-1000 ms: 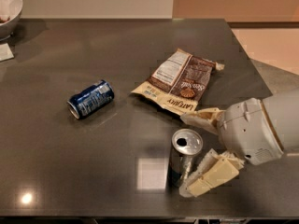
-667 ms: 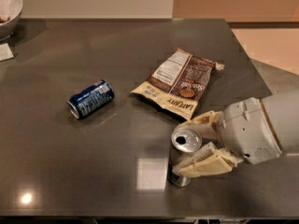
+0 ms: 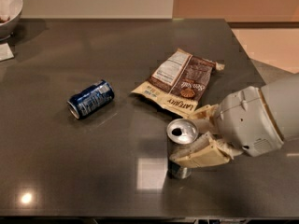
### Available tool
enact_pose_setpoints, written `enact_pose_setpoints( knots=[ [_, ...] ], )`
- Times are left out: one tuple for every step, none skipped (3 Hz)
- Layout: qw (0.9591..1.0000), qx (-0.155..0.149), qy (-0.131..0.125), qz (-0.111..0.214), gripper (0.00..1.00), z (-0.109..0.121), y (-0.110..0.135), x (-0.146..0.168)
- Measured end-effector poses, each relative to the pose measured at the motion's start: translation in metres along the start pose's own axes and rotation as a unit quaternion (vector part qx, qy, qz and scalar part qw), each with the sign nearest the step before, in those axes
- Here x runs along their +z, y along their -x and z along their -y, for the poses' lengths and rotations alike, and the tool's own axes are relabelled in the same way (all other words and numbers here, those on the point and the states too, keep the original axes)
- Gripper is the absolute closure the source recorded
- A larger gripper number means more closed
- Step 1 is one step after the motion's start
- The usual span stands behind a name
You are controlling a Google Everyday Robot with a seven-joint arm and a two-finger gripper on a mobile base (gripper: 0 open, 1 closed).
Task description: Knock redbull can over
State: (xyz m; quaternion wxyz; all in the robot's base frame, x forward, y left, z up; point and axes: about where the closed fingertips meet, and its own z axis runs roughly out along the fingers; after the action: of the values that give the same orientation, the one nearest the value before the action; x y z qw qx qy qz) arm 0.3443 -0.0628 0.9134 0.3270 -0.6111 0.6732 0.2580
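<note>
The redbull can (image 3: 181, 133) is a slim silver can with an open pull-tab top. It stands upright near the table's front edge, right of the middle. My gripper (image 3: 187, 136) reaches in from the right, with its white wrist (image 3: 247, 120) behind it. Its two cream fingers straddle the can. The far finger (image 3: 203, 112) lies behind the can's top and the near finger (image 3: 201, 154) lies across the front of its body. The jaws look closed against the can. The can's lower part (image 3: 179, 171) shows below the near finger.
A shorter dark blue can (image 3: 91, 99) lies on its side to the left. A brown and cream snack bag (image 3: 180, 80) lies flat just behind the redbull can. A white bowl (image 3: 9, 8) sits at the far left corner. The dark table (image 3: 70, 162) ends close in front.
The near finger has moved up and in against the front of the redbull can, narrowing the gap between the fingers. The can has shifted slightly but still stands upright. Nothing else has moved.
</note>
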Motion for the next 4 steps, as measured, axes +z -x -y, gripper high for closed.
enact_pose_setpoints(
  knots=[
    [0.9982,-0.008,0.006,-0.059,1.00,0.007,0.014,0.001],
    [0.9897,-0.007,0.022,-0.141,1.00,0.018,0.015,0.007],
    [0.9746,-0.009,0.038,-0.221,1.00,0.031,0.003,0.010],
    [0.9591,-0.009,0.049,-0.279,1.00,0.045,-0.010,0.011]
  ],
)
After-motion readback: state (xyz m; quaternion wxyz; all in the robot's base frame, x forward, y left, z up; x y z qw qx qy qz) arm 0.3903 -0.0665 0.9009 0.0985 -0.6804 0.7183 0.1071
